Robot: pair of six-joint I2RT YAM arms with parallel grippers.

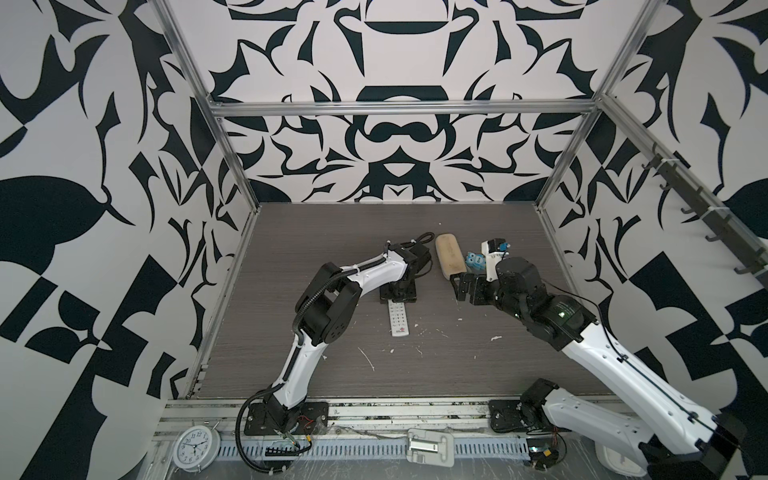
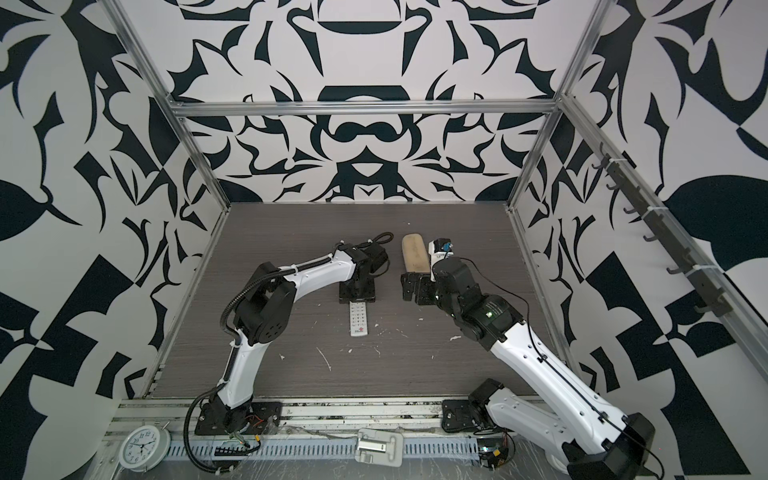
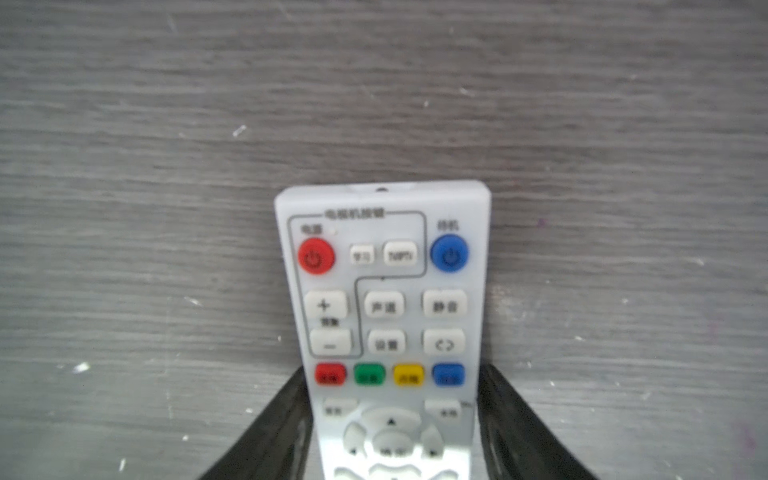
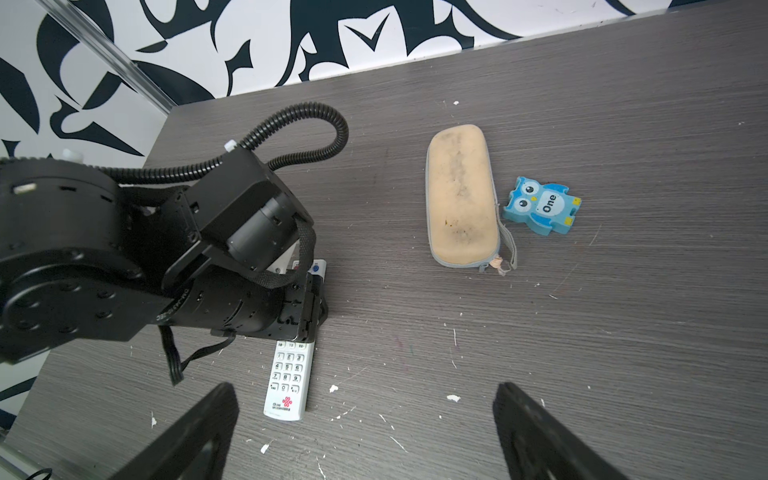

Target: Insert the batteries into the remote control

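Left wrist view: left gripper [image 3: 394, 374] flanks the long edges of the remote control [image 3: 384, 299], likely light, stiff and slick; whether it grips is unclear. Right gripper [image 4: 365, 392] is spread wide and empty.

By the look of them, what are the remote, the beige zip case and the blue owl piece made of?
Remote control: hard white plastic, smooth semi-gloss shell; buttons look like matte rubber.
Beige zip case: probably fabric over a moulded shell, matte, stained, grey zip round its edge.
Blue owl piece: thick flat slab, printed face; foam or painted wood, cannot tell.
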